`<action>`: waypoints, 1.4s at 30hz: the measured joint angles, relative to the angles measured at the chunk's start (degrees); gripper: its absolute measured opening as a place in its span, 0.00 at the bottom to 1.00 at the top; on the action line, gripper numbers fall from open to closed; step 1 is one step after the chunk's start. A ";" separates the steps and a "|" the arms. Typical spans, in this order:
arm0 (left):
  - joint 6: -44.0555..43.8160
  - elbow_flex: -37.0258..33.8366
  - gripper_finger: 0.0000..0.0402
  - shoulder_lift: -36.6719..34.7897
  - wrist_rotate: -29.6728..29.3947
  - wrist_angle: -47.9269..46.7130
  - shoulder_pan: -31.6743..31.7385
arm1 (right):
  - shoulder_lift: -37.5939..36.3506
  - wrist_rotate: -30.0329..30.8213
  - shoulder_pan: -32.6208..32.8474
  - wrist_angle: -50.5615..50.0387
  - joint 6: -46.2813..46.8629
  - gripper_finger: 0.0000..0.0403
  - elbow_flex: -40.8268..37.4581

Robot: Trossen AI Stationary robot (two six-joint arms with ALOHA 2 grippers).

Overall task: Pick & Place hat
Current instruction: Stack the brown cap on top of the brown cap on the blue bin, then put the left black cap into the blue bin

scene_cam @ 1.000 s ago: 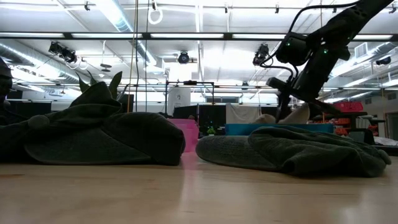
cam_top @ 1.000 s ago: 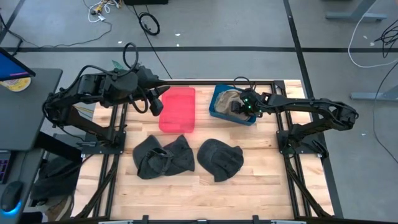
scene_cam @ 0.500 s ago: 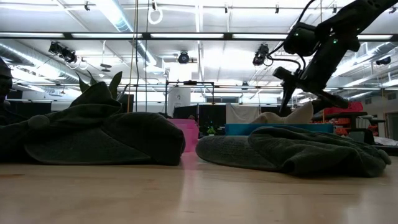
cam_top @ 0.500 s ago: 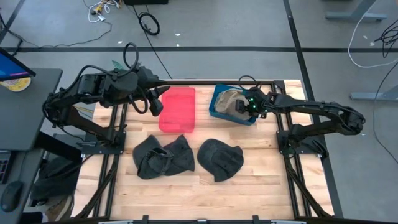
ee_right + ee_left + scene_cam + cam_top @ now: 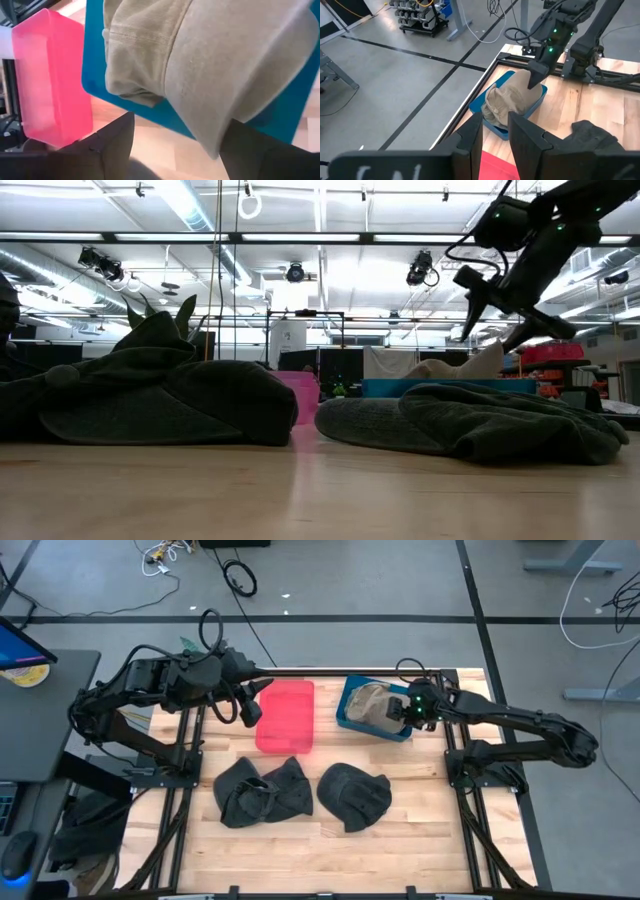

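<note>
A beige hat (image 5: 372, 700) lies in the blue bin (image 5: 350, 718) at the table's far right, its crown up and its brim (image 5: 215, 135) reaching over the bin's edge. My right gripper (image 5: 396, 712) hangs open just above it. In the right wrist view the fingers (image 5: 116, 142) stand wide on either side of the brim, apart from it. Two dark hats (image 5: 262, 790) (image 5: 353, 795) lie flat on the table's near half. My left gripper (image 5: 245, 708) waits raised by the pink bin (image 5: 285, 715), with a narrow gap (image 5: 496, 125) and nothing in it.
The pink bin stands left of the blue bin at the far middle. The black frame rails (image 5: 455, 755) run along the table's left and right sides. Bare wood (image 5: 400, 850) lies along the near edge in front of the dark hats.
My right gripper has risen and drawn back toward the table's right edge, away from the beige hat, its fingers still apart. The hat stays lying in the blue bin.
</note>
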 joint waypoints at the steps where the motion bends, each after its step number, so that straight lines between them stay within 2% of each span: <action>1: 0.00 0.00 0.24 0.00 0.02 0.00 0.00 | -0.64 0.00 0.00 -0.32 0.27 0.66 0.00; 9: 0.00 0.00 0.24 0.00 0.00 0.00 0.00 | -4.99 -0.02 -0.08 -3.89 2.81 0.64 0.04; 16: 0.00 0.00 0.24 0.00 0.02 -0.02 0.02 | -8.75 -3.90 0.09 -7.90 2.33 0.62 0.07; 25: -0.02 0.00 0.24 0.00 0.02 -0.02 0.02 | -15.92 -7.81 0.86 -8.85 4.30 0.49 0.07; 29: -0.64 0.00 0.24 0.00 0.02 -0.29 0.00 | -18.71 -9.67 2.65 2.20 1.99 0.39 0.09; 34: -8.33 0.00 0.24 0.00 0.23 -4.34 0.02 | -18.74 -10.99 6.79 27.56 -10.12 0.27 0.17; 38: -17.59 0.00 0.24 0.00 4.50 -10.37 0.02 | -17.35 -10.88 9.90 42.73 -16.46 0.20 0.22; 42: -25.45 0.00 0.24 0.42 9.70 -16.03 0.00 | -16.07 -10.88 11.54 47.87 -17.67 0.18 0.22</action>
